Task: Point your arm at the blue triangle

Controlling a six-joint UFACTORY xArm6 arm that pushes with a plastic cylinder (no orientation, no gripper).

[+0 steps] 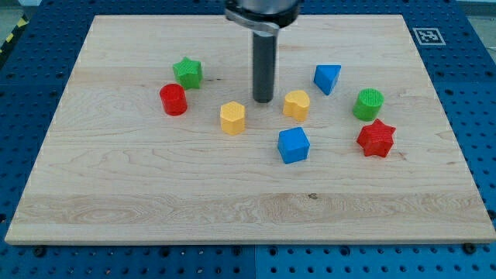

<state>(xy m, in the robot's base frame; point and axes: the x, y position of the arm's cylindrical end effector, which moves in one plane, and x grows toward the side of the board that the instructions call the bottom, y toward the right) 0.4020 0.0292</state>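
My tip rests on the wooden worktop; this arm ends in a bare rod, so there are no jaws to be spread or pressed together. The blue triangle lies toward the view's right of my tip and slightly toward the top, apart from it. The yellow heart sits just beside my tip on the view's right, between it and the triangle. A yellow hexagon lies near, to the lower left. A blue cube lies below right. A green star and red cylinder stand off left; a green cylinder and red star stand well off right.
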